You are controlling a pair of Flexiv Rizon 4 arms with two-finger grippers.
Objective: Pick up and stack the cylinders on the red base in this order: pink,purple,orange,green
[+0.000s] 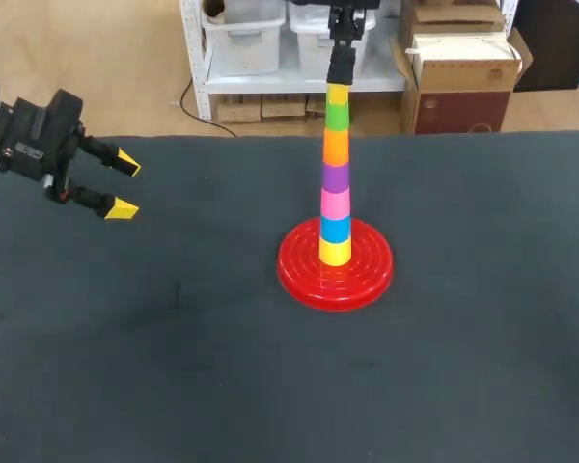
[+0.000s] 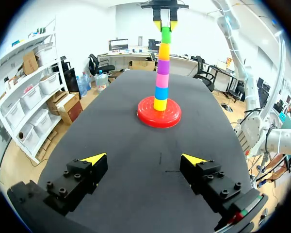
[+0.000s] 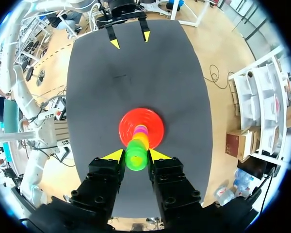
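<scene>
From the head camera, I saw the red base (image 1: 299, 277) sitting on the dark table (image 1: 174, 367), a bit right of the middle. A tall tower stood on the base. From the bottom up it had a yellow cylinder (image 1: 335, 252), a blue cylinder (image 1: 335, 230), the pink cylinder (image 1: 335, 204), the purple cylinder (image 1: 335, 177), the orange cylinder (image 1: 336, 147) and the green cylinder (image 1: 338, 117). My right claw (image 1: 339, 94) hung straight down over the tower, with its yellow tips at the top of the green cylinder. My left claw (image 1: 124, 185) was far off at the left side of the table, with its fingers spread wide and nothing between them. From the left wrist camera, my left claw (image 2: 144, 159) was wide open above bare table. The base (image 2: 145, 114) and the tower stood well ahead of it. The right claw (image 2: 165, 24) sat at the very top, with a tip on each side of the green cylinder (image 2: 166, 36). From the right wrist camera, I looked straight down the tower. My right claw (image 3: 136, 155) was pinching the green cylinder (image 3: 136, 160), with one finger pressed on each side of it. The base (image 3: 155, 124) lay right under it. The left claw (image 3: 131, 40) was at the far end of the table, spread open.
</scene>
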